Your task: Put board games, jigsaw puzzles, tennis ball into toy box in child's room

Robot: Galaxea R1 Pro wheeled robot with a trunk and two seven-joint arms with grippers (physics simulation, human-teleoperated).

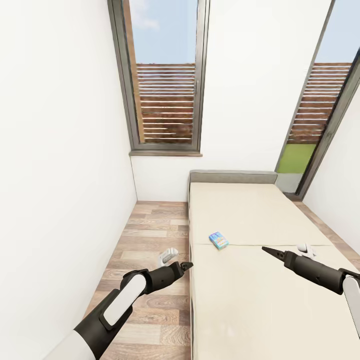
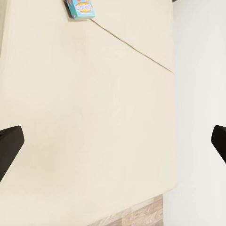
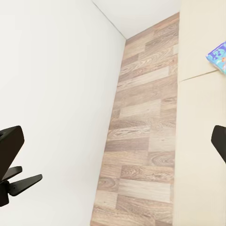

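Observation:
A small blue board game box (image 1: pixel 218 240) lies flat on the cream mattress of the bed (image 1: pixel 240 300), near its middle seam. The same box appears in the left wrist view (image 2: pixel 81 8) and at the edge of the right wrist view (image 3: pixel 218 57). My left gripper (image 1: pixel 186 266) hovers over the bed's left edge, short of the box, open with nothing between its fingers (image 2: pixel 10 143). My right gripper (image 1: pixel 267 251) hangs above the mattress to the right of the box, also open and holding nothing, its fingers (image 3: pixel 10 141) spread wide.
The bed has a grey headboard (image 1: pixel 232 176) against the far white wall. A strip of wood floor (image 1: pixel 150 235) runs between the bed and the left wall (image 1: pixel 60 175). Two tall windows (image 1: pixel 165 75) stand behind.

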